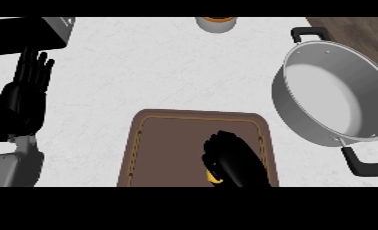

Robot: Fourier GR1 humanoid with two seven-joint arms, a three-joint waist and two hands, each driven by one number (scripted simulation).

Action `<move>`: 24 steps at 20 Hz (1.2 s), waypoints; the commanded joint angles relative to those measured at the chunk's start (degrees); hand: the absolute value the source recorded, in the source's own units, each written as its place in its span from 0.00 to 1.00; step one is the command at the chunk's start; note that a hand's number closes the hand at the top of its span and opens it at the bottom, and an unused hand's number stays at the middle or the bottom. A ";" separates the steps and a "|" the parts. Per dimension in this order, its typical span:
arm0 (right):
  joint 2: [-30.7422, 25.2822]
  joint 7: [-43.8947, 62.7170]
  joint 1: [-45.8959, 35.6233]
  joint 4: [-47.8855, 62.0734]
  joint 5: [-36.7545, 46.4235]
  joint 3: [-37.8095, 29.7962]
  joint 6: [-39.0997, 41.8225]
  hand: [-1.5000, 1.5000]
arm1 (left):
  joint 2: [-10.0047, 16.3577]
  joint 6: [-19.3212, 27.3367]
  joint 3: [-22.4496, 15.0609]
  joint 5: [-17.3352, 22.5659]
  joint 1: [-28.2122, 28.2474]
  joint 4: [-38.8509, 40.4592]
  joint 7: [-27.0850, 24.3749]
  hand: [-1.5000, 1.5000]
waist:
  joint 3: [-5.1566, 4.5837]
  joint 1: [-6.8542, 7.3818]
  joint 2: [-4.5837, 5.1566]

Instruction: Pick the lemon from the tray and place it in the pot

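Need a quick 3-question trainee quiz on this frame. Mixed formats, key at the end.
1. True or false: the lemon already lies in the pot.
2. Which hand is curled over the lemon on the tray? A) left B) right C) both
3. Fill in: seen from the head view, the pot stands to the ___ of the tray.

Key
1. False: only a yellow sliver shows, under the fingers, still on the tray.
2. B, the right hand.
3. right

Bright, even light; faint soft shadows.
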 commanded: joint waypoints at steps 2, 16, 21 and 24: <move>0.13 10.08 11.43 -18.48 3.45 -1.47 -5.34 1.00 | 0.12 -0.35 -0.21 0.45 -0.23 -1.55 1.05 0.50 | 0.23 1.07 0.67; -12.19 16.89 23.58 -49.58 -13.85 -31.34 7.11 1.00 | -2.23 -1.63 -2.59 -0.76 -4.10 -0.43 -0.03 0.50 | 0.39 7.52 2.71; -14.16 12.47 15.02 -35.70 -22.03 -43.90 6.67 1.00 | -1.86 -2.10 -2.98 -0.98 -6.77 0.36 1.95 0.50 | 0.44 8.01 2.78; -18.36 5.75 13.65 -27.50 -32.69 -54.56 5.77 1.00 | -3.38 -2.43 -3.65 -1.57 -4.74 2.03 -0.96 0.50 | 0.45 7.76 2.74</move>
